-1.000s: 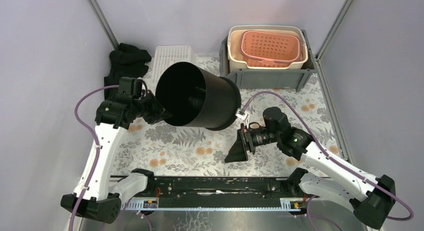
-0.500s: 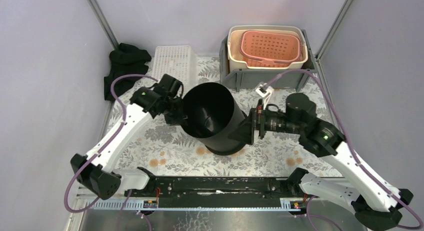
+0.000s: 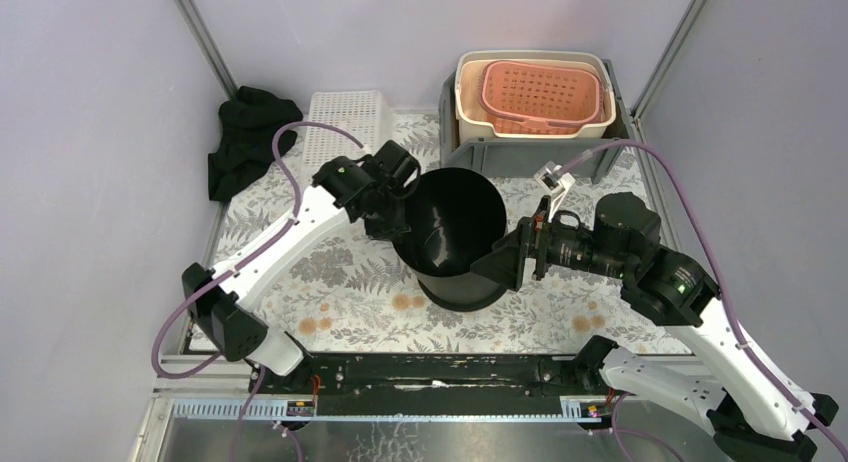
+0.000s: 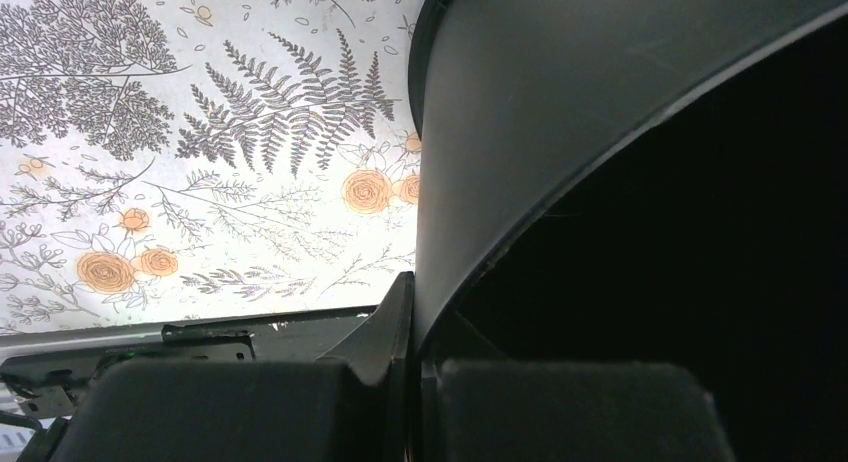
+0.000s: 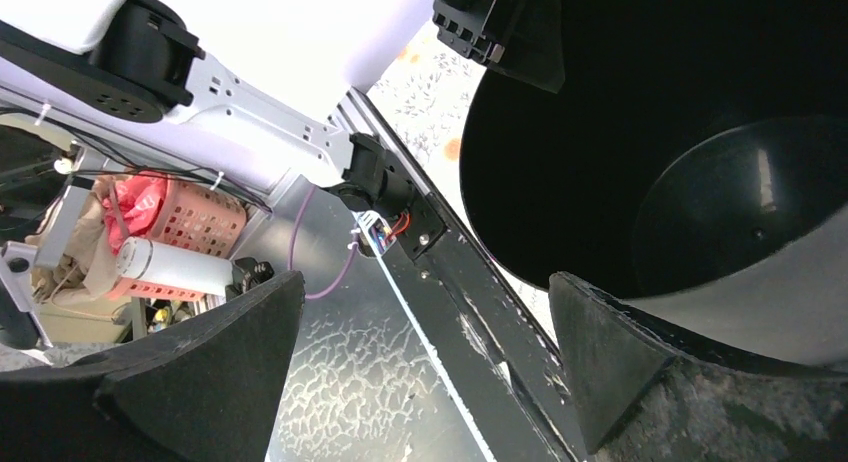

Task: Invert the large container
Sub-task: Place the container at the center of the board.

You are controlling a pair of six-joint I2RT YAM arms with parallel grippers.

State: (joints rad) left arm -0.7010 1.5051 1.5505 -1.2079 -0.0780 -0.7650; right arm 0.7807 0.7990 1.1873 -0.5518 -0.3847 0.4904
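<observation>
- The large container [image 3: 450, 232] stands mouth-up near the middle of the counter [image 3: 330, 272], so the flip is all but done.
- The left hand [image 3: 404, 212] pinches the left side of the container's rim, with the thin wall clamped between its fingers [image 4: 230, 412].
- The likely risk is that one pinch on a slick rim lets the tall container pivot or slip as it settles upright.
- The right hand [image 3: 497, 262] is spread wide at the right side of the rim and holds nothing. Whether it touches the wall cannot be told.
- If the right hand closes off the wall, or shoves sideways, it could push the container out of the left hand's grip.
- The grey bin [image 3: 530, 157] sits just behind, so a turn towards the back could knock the container against it.
- Count of the task's things: one large container, two hands.
- Count at the back of the counter:
  - one grey bin
  - one cream tub [image 3: 470, 102] inside the bin
  - one pink basket [image 3: 545, 92] inside the tub
  - one white perforated tray [image 3: 345, 117]
  - one black cloth [image 3: 250, 132]
</observation>
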